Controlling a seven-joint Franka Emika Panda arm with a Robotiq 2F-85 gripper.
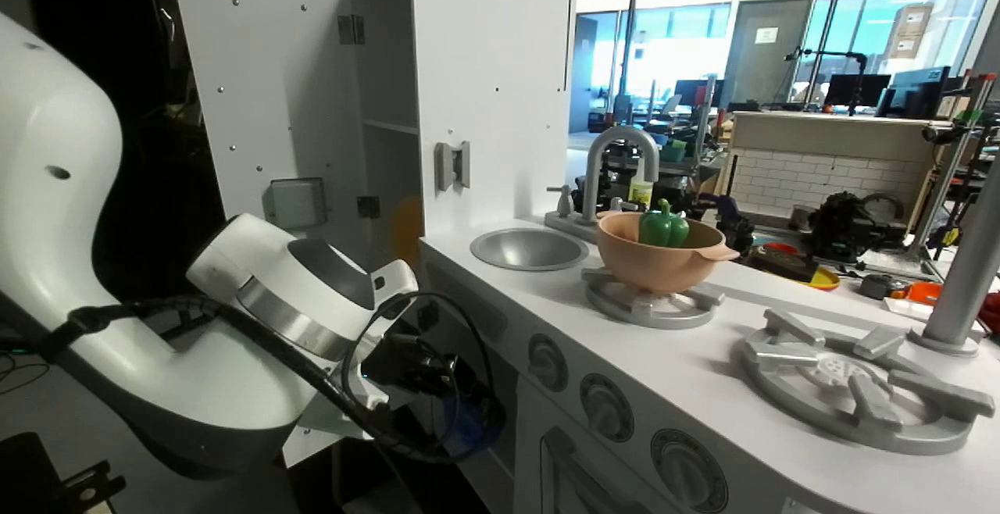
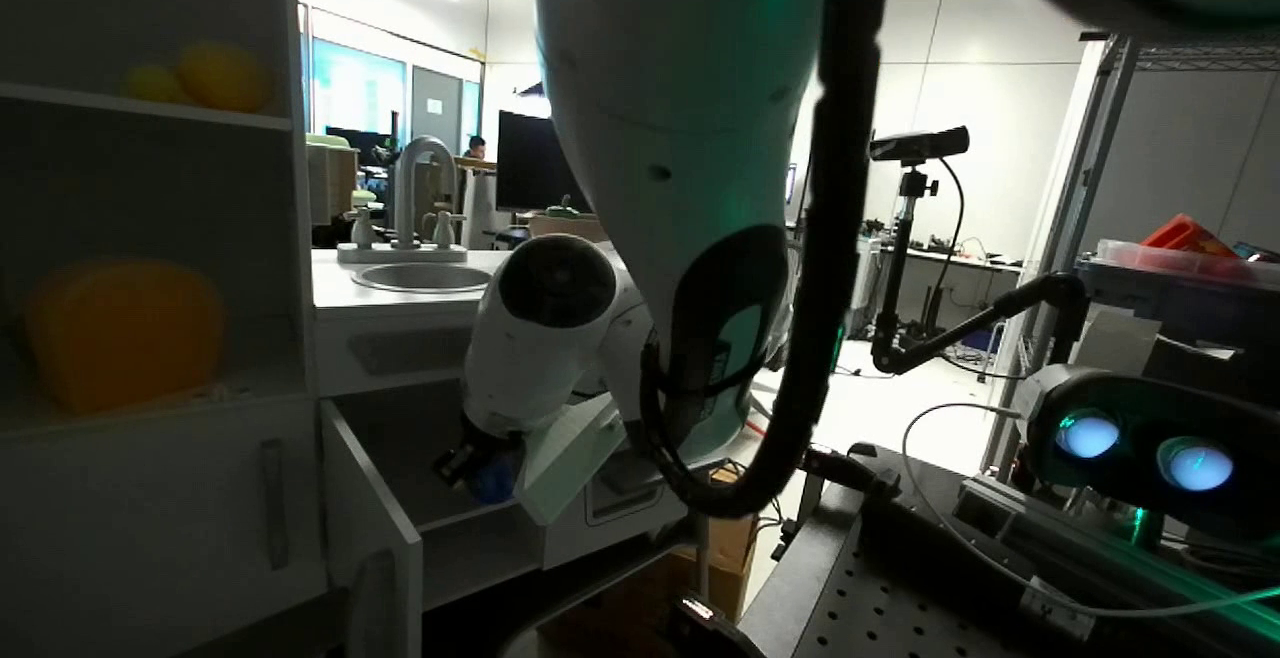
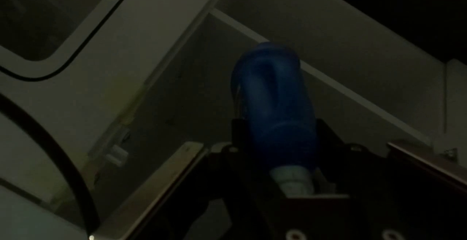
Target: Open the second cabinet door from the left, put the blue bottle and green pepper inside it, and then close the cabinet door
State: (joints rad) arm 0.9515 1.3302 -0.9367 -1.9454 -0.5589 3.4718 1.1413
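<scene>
"What's your claw doing?"
"I'm gripping the blue bottle near the second cabinet door, which is standing open."
"The green pepper?"
"It's sitting in the tan bowl."

Stretching white and flat in both exterior views, serving as the counter. Holding a round grey sink sunk into the top and, just behind that, carrying a grey faucet with two small taps. Bearing a grey burner under a tan bowl, then a second burner farther along, and supporting a thick grey post beside that.
</scene>
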